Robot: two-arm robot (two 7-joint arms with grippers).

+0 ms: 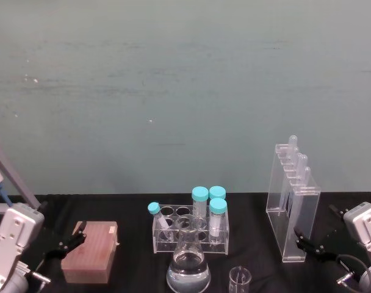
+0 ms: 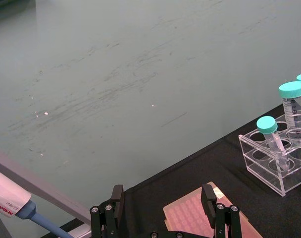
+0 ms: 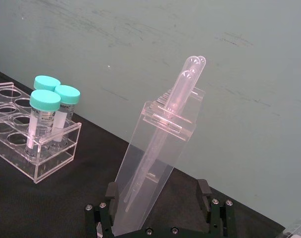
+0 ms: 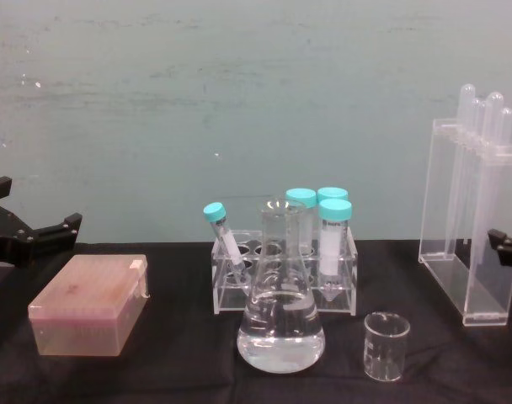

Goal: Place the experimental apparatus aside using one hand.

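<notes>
Around the acrylic stand point(image 3: 155, 148) — the right end effector point(image 3: 157, 188) gapes wide.

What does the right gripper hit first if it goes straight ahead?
The stand: its base sits dead ahead of the right gripper, between the open jaws. Whether they already touch it is unclear. The tube rack lies off to the side, out of that line.

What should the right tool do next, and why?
Probably close the right tool on the stand. The tool is open and the stand's lower part already sits between its fingers, closer to one of them, with no contact visible, so a grip looks ready before anything can be moved aside. The left tool hangs open by the pink box.
</notes>
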